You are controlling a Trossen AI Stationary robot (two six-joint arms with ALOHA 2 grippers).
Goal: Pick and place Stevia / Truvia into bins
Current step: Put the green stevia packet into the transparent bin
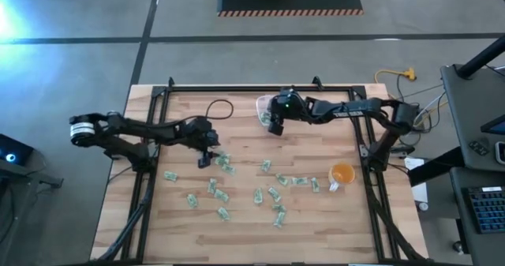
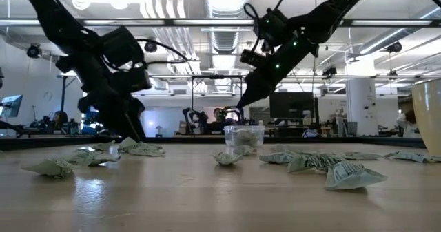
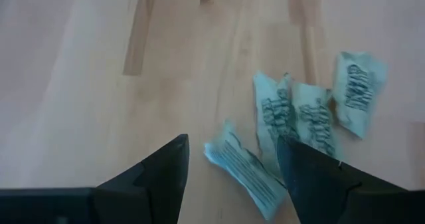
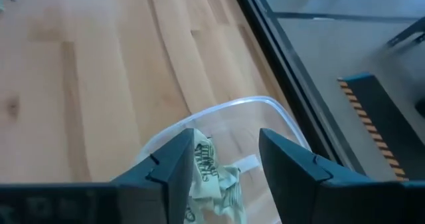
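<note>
Several green-and-white Stevia packets [image 1: 272, 193] lie scattered flat on the wooden table. My left gripper [image 1: 207, 159] is open and slants down low over the left end of the scatter. One packet [image 3: 244, 172] lies on the table between its fingers, and three more [image 3: 312, 121] lie just beyond. My right gripper [image 1: 274, 128] is open above the clear bin [image 1: 263, 108] at the table's far middle. Crumpled packets [image 4: 214, 177] lie inside the bin [image 4: 272, 106], below its fingers.
An orange cup [image 1: 341, 174] stands near the table's right edge. A black frame rail [image 1: 252, 88] runs along the far edge and down both sides. Bare wood lies between the bin and the packets.
</note>
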